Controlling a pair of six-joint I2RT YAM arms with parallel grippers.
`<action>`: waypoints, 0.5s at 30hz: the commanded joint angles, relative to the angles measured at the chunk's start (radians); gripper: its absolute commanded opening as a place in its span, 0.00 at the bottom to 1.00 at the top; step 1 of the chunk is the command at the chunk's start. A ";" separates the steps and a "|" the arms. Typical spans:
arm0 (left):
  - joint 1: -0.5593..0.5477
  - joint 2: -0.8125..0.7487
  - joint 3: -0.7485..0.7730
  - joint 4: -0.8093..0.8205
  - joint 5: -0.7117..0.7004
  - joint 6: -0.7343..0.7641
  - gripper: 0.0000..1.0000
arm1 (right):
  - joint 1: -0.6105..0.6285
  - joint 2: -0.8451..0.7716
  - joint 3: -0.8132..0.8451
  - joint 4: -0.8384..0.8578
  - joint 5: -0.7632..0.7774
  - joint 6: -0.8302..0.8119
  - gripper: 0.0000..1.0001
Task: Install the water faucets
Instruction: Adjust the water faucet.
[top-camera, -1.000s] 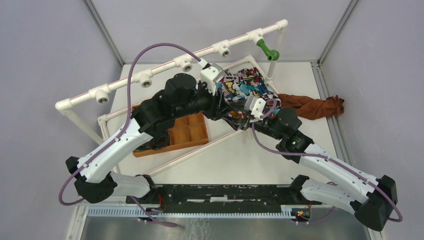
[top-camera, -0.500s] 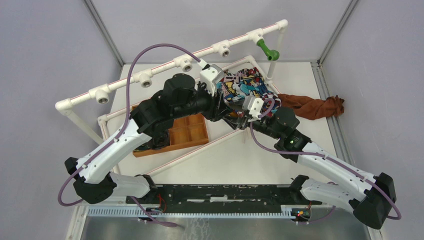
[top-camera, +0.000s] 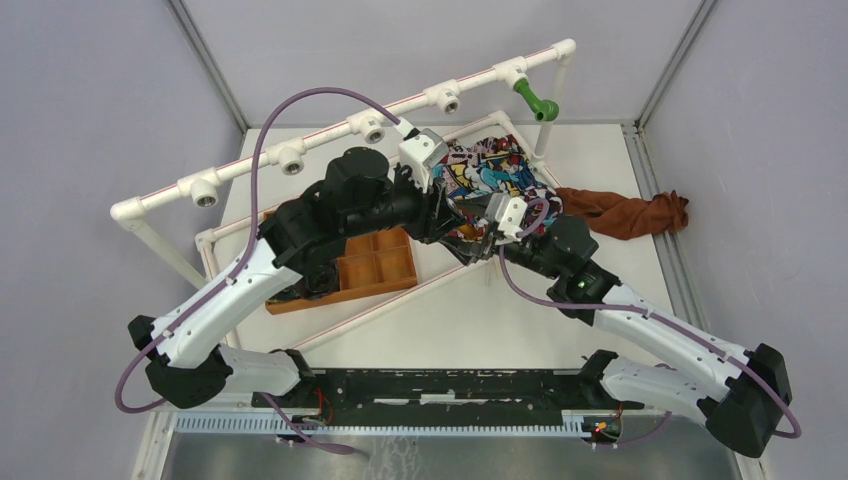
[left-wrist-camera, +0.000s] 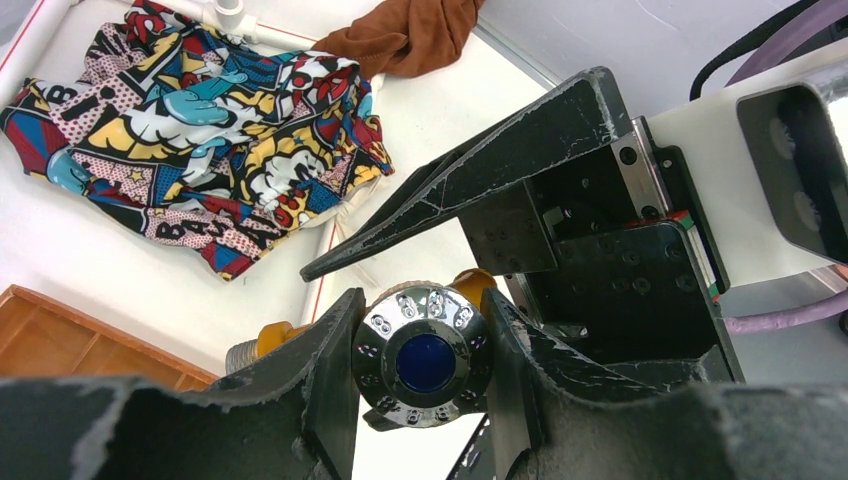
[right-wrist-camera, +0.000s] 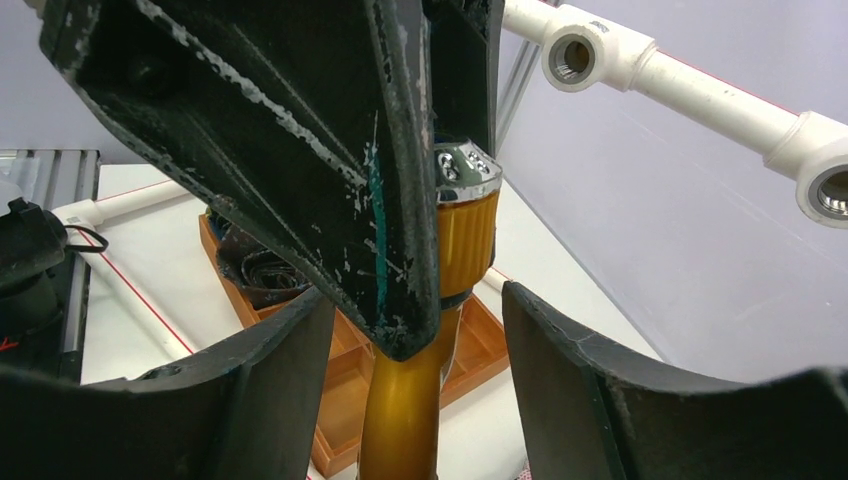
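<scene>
Orange-yellow faucet (right-wrist-camera: 465, 245) is pinched at its chrome knob (left-wrist-camera: 422, 330) by the left pincer (left-wrist-camera: 422, 365); right pincer (right-wrist-camera: 415, 300) gapes wide around its body. Comic-print cloth (left-wrist-camera: 200, 130) lettering's partly readable.

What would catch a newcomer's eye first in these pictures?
Mid-table, the left gripper clamps the chrome knob of the orange-yellow faucet, with the open right gripper straddling its body. A green faucet already hangs from the white pipe rail near its right end, by a bright comic-print cloth.

Bright, even, diffuse light from above; soft shadows on the table (top-camera: 520, 310). Overhead view sharp. Wrist views: near fingers (left-wrist-camera: 330, 380) slightly blurred, small glints on the chrome faucet knob (left-wrist-camera: 425, 355).
</scene>
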 joint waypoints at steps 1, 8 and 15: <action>-0.001 -0.034 0.008 0.046 0.017 -0.012 0.02 | 0.006 -0.012 -0.015 0.065 0.013 0.012 0.69; 0.000 -0.039 -0.006 0.056 0.031 -0.017 0.02 | 0.006 -0.008 -0.049 0.132 0.017 0.043 0.70; 0.000 -0.039 -0.005 0.035 0.035 -0.019 0.02 | 0.006 -0.004 -0.087 0.203 0.024 0.074 0.67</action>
